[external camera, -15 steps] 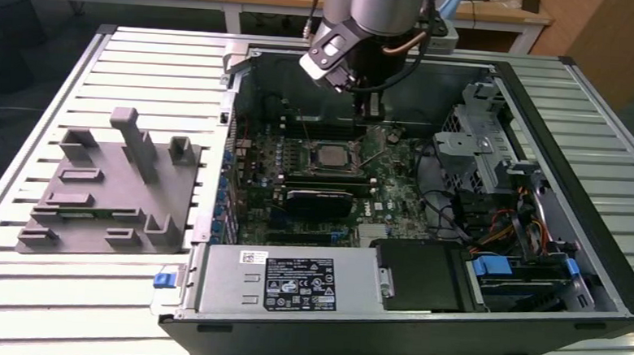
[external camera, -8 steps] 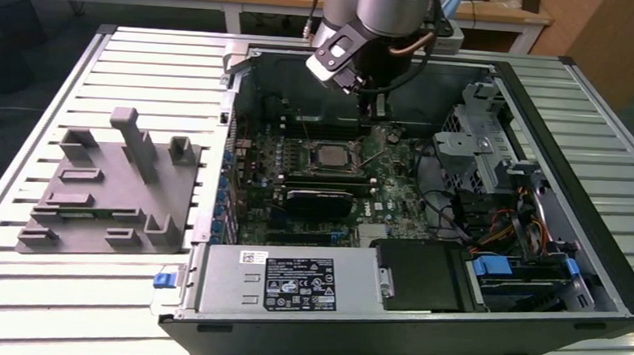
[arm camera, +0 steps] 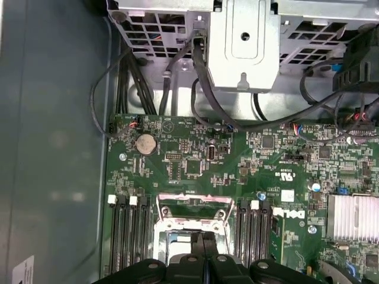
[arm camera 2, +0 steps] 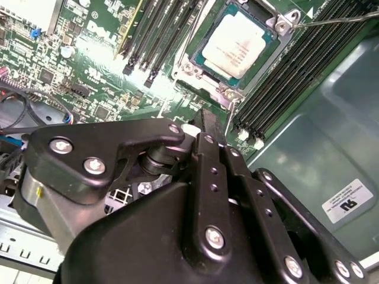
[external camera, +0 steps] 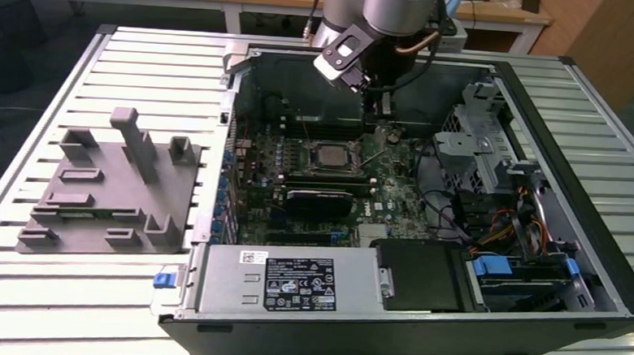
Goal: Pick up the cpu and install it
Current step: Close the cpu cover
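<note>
One cpu (arm camera 2: 237,44) is counted, in one socket (arm camera 2: 188,66). One computer case (external camera: 396,338) and one grey moulded tray (external camera: 111,183) are counted on one bench (external camera: 28,301). One arm (external camera: 397,7) with one end effector (external camera: 377,111) is counted. Two banks of memory slots (arm camera: 129,234), one coin cell (arm camera: 144,142) and one finned heatsink (arm camera: 353,218) are counted.

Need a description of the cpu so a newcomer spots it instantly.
Inside the open computer case, find the green motherboard. The cpu sits in its metal-framed socket between black memory slots: the only flat square with a shiny silver top.
</note>
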`<action>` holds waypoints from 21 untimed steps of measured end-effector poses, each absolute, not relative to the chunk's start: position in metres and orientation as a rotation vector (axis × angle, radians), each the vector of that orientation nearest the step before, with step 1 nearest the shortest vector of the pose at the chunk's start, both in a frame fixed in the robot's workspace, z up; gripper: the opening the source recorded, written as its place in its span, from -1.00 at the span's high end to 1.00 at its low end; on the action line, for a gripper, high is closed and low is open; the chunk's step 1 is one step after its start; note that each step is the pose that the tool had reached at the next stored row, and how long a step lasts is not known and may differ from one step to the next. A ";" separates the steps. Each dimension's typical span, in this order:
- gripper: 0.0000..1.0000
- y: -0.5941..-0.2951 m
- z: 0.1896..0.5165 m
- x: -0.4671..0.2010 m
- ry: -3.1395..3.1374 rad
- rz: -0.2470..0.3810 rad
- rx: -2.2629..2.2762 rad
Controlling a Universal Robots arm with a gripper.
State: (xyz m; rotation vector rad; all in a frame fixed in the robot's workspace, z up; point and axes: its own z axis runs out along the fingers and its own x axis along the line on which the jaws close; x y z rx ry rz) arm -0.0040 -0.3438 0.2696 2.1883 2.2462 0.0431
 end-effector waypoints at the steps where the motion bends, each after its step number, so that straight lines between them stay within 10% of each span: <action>1: 0.79 -0.344 0.269 -0.003 2.246 0.043 2.188; 21: 0.79 -0.337 0.266 0.018 2.246 0.043 2.188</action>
